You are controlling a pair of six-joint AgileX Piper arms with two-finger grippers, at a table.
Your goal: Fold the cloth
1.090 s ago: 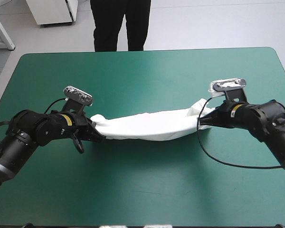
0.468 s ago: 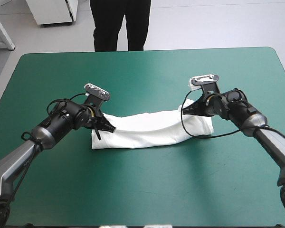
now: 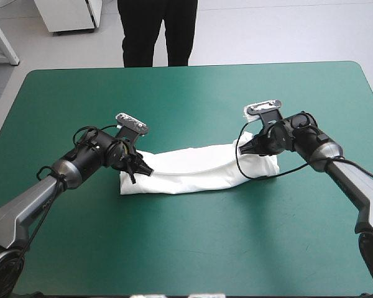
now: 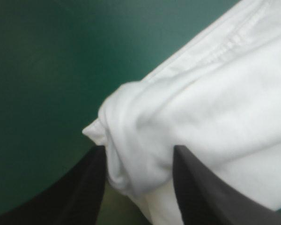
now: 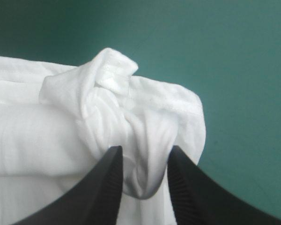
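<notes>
Fingers (image 4: 84, 192) opening at T-shirt (image 3: 193, 169) ends, left gripper (image 3: 146, 169) and right gripper (image 3: 240, 148), long axis left-to-right (slightly bowed)

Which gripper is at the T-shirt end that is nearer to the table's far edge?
The right gripper, opening at the T-shirt end farther up the table; the left gripper is opening at the end that lies nearer to the robot.

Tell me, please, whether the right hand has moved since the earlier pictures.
Yes. The right hand has moved inward, away from the table's right edge, carrying its end of the T-shirt.
</notes>
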